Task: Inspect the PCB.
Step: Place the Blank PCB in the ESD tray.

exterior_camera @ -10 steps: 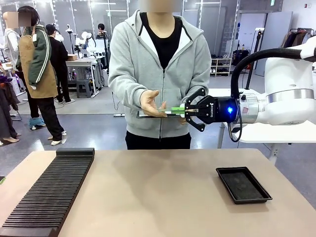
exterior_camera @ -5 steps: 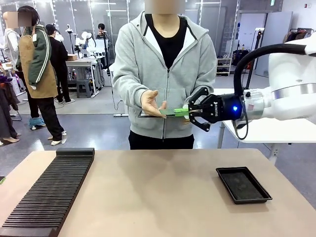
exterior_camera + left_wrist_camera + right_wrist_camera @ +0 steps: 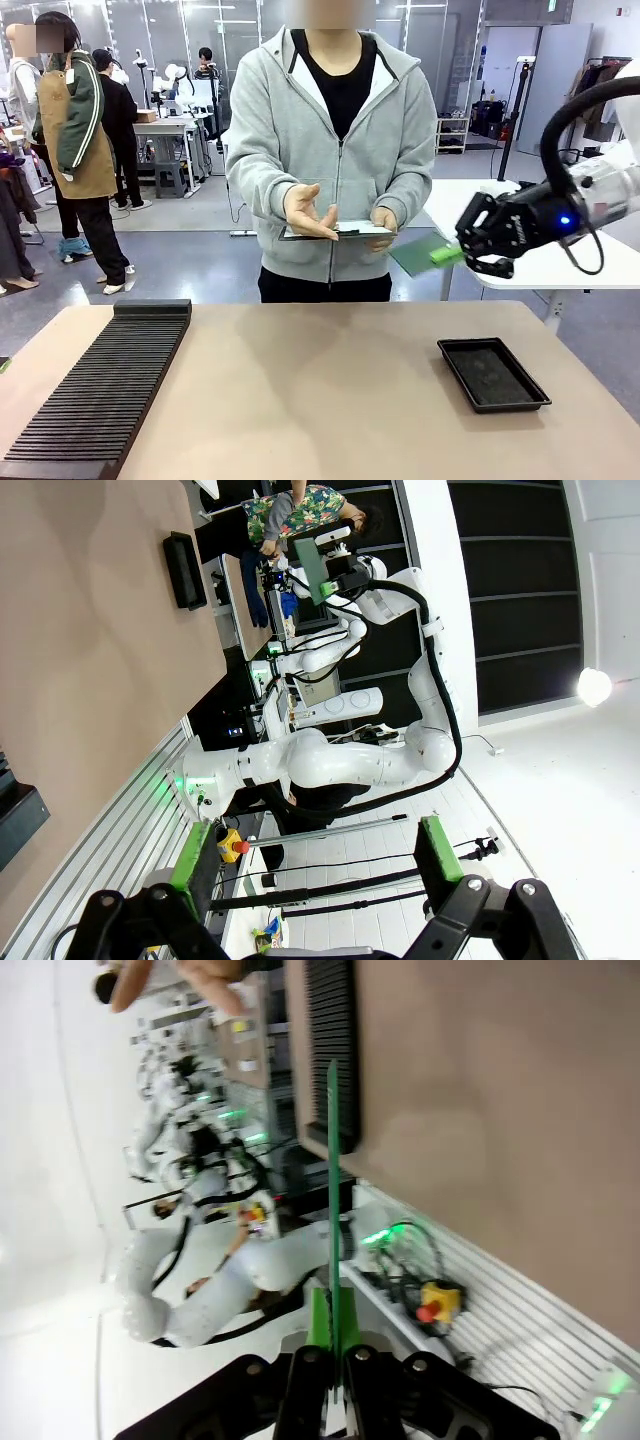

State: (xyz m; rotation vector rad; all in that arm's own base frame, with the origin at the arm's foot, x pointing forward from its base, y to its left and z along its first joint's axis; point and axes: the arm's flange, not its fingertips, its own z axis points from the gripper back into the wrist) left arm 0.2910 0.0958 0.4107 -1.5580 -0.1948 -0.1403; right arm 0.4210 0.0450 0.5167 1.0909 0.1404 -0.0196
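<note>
While clamped edge-on between the green pads of the right gripper (image 3: 452, 254), the PCB (image 3: 420, 252) hangs in mid-air above the table (image 3: 330, 380), up and to the left of the black tray (image 3: 492, 373), just clear of the person's clipboard (image 3: 335, 230). Judged light, thin and stiff: straight as a blade in the right wrist view (image 3: 332, 1200), no sag. Judged fragile on its faces; best taken by the rim only. Left gripper (image 3: 310, 855) spread wide, holding nothing.
</note>
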